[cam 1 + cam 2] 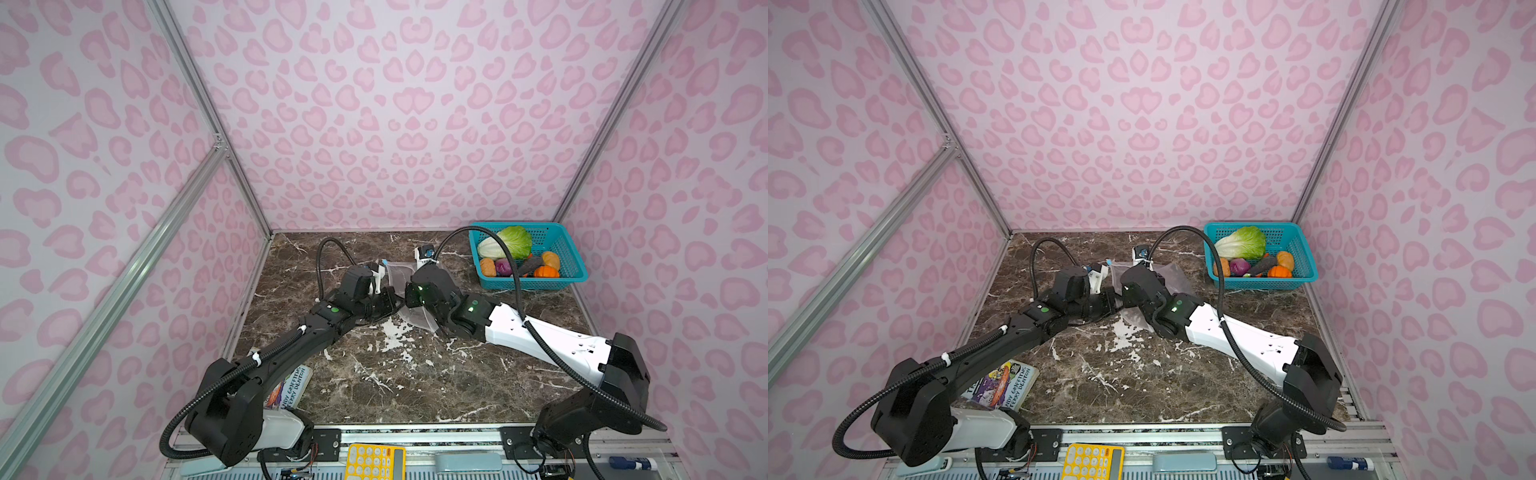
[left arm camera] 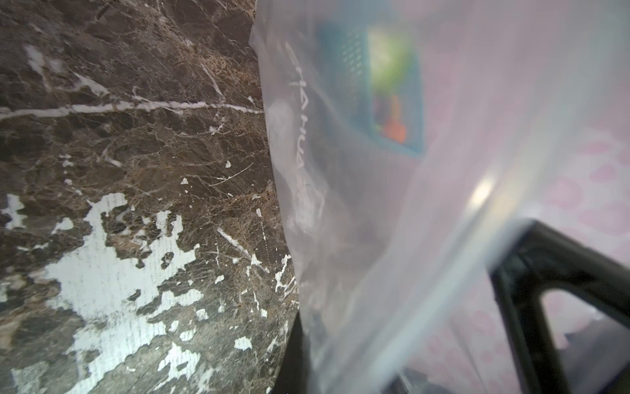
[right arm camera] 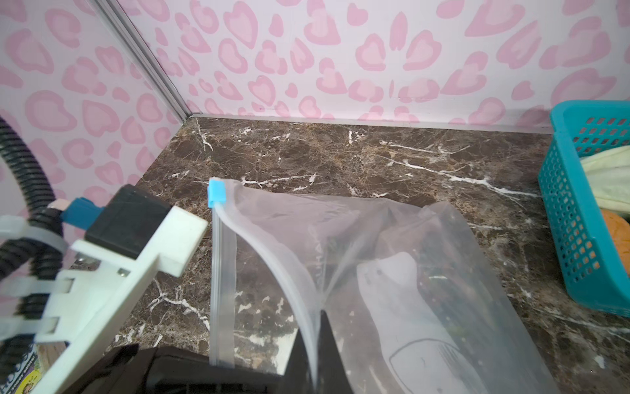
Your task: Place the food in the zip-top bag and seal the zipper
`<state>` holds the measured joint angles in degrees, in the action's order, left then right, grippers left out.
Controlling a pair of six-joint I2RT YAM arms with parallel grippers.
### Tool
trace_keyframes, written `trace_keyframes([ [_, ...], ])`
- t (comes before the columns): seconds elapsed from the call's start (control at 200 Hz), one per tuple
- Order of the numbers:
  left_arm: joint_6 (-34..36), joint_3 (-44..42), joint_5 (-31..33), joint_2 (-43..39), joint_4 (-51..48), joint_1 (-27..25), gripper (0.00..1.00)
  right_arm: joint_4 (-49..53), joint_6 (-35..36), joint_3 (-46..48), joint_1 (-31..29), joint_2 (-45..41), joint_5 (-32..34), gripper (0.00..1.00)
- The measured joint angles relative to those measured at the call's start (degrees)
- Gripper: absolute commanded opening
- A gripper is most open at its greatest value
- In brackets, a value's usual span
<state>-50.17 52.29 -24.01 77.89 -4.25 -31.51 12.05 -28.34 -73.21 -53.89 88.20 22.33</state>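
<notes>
Pinching zip-top bag point(image 1: 398, 272) film in left gripper point(image 1: 390, 301), jaws pressed together. Pinching its raised lip in right gripper point(image 3: 315, 346), likewise pressed together, just beside zipper point(image 3: 223, 273). Leaves bag mid-bench point(image 1: 374, 374) between both, with food point(image 1: 509, 243) in basket point(image 1: 561, 249), far right.

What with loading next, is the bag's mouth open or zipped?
Open: the zip-top bag shows its lips parted, blue slider at one end.

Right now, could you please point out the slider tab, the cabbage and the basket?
slider tab point(image 3: 216, 192): right wrist view, its middle.
cabbage point(image 1: 517, 239): in a top view, green leaves.
basket point(image 1: 540, 283): in a top view, near wall.
</notes>
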Motion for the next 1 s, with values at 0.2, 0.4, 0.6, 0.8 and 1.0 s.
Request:
trace_keyframes([
  [0.2, 4.4, 5.8, 4.8, -5.8, -4.5, 1.6, 0.03, -2.0, 0.5, 1.0, 0.4, -2.9, -2.2, 0.00],
  [0.4, 10.4, 10.9, 10.4, -12.2, -13.0, 1.5, 0.03, -4.5, -1.0, 1.5, 3.7, -2.9, -9.9, 0.00],
  [0.6, 13.0, 13.8, 12.6, -13.3, -21.2, 1.5, 0.03, -7.8, -4.7, 2.0, 4.9, 0.0, -19.5, 0.00],
  [0.8, 14.2, 13.4, 11.8, -7.0, -25.7, 1.5, 0.03, -8.6, -8.0, 3.8, 7.5, 3.5, -25.5, 0.17],
  [1.0, 16.9, 15.7, 10.4, 0.8, -27.0, 1.5, 0.03, -7.7, -8.2, 6.2, 11.4, 1.9, -28.8, 0.55],
])
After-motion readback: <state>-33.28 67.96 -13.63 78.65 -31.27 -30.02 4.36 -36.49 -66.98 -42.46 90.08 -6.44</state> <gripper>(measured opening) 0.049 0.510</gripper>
